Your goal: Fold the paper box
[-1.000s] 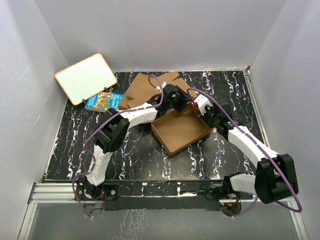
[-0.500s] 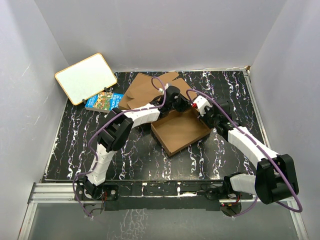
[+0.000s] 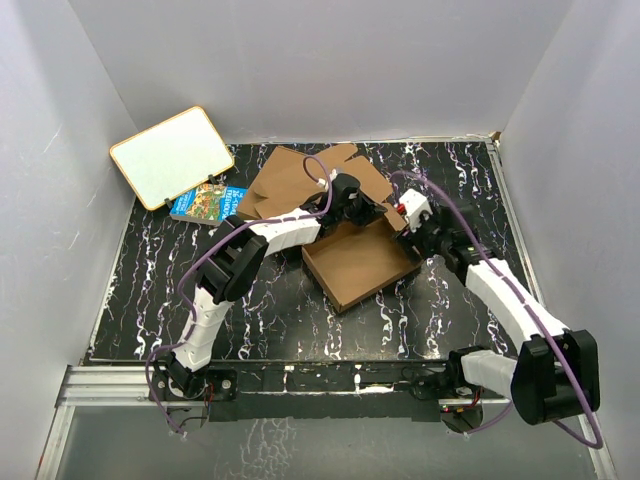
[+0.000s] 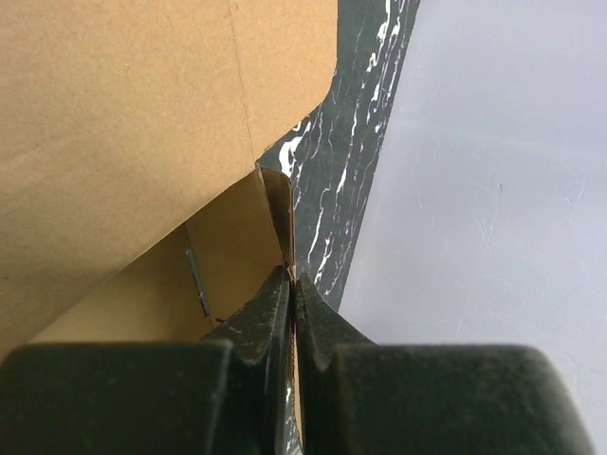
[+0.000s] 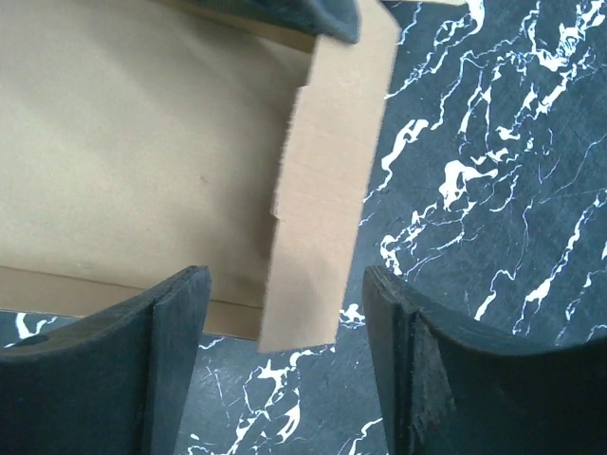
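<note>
Paper box (image 3: pixel 360 265): plain brown matte cardboard, die-cut. It forms a shallow rectangular tray with raised walls at the middle of the table (image 3: pixel 260 320), and a flat flapped panel spreads toward the far edge. The surface is black with white marble veining.
Left gripper (image 4: pixel 294 280): black fingers pressed together on the thin upright corner of a tray wall.
Right gripper (image 5: pixel 285 284): jaws apart, straddling a notched wall flap, gripping nothing.

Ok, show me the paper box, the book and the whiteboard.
paper box (image 3: pixel 358 266): top external view, bare floor of the open tray.
book (image 3: pixel 207 202): top external view, visible part of its blue cover.
whiteboard (image 3: pixel 172 156): top external view, middle of its white face.
</note>
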Available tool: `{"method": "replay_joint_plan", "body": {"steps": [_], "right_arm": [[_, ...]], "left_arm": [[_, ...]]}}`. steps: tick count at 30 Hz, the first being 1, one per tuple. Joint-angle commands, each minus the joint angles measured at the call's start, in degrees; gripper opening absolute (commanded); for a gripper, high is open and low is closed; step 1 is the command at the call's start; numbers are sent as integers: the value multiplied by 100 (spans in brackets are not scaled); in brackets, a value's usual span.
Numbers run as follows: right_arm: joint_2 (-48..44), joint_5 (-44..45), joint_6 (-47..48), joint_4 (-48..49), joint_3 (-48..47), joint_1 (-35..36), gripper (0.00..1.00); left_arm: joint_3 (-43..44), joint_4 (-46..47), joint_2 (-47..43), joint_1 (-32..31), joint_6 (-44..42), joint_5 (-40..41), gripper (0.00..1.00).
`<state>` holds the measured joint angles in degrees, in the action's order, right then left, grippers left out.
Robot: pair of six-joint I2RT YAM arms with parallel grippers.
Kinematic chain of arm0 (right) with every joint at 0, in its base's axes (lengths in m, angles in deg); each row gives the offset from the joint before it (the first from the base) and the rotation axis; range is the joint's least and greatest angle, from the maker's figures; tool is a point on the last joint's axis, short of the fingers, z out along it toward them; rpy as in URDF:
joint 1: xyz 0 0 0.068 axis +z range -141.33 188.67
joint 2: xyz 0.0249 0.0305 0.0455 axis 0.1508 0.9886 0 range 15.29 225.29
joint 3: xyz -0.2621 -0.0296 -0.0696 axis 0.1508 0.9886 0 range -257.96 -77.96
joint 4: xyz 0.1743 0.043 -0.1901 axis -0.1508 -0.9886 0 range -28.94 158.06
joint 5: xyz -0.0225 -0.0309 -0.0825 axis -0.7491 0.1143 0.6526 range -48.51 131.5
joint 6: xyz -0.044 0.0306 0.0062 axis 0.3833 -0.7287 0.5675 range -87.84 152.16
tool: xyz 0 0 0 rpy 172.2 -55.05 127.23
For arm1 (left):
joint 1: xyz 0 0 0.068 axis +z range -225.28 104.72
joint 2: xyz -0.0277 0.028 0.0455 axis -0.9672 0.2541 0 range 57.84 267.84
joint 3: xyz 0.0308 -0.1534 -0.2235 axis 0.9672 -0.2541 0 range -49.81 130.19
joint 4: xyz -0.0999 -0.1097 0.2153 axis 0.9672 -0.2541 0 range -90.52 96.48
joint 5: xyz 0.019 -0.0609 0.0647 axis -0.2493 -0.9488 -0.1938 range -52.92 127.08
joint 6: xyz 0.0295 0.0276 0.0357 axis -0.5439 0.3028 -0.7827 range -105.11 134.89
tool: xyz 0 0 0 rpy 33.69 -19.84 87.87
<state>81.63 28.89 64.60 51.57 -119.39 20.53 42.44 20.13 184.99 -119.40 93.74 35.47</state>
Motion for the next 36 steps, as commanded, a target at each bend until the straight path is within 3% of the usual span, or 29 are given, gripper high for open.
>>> {"method": "replay_joint_plan", "body": {"steps": [1, 6, 14, 28, 36], "right_arm": [[-168, -1512, -620, -52, -519, -810, 73], [556, -2661, -1402, -90, -1004, -1748, 74], [2084, -3257, -1881, -458, -1663, -2049, 74], [2744, -3675, -1721, -605, -1649, -2112, 72], [2875, -3492, -1579, -664, -1660, -2105, 63]], "left_arm": [[-105, 173, -154, -35, -49, -137, 0], [-260, 285, -197, -35, -71, -188, 0], [-485, 421, -304, -35, -157, -246, 0], [-694, 468, -430, -35, -274, -202, 0], [-792, 359, -556, -35, -365, -105, 6]]}}
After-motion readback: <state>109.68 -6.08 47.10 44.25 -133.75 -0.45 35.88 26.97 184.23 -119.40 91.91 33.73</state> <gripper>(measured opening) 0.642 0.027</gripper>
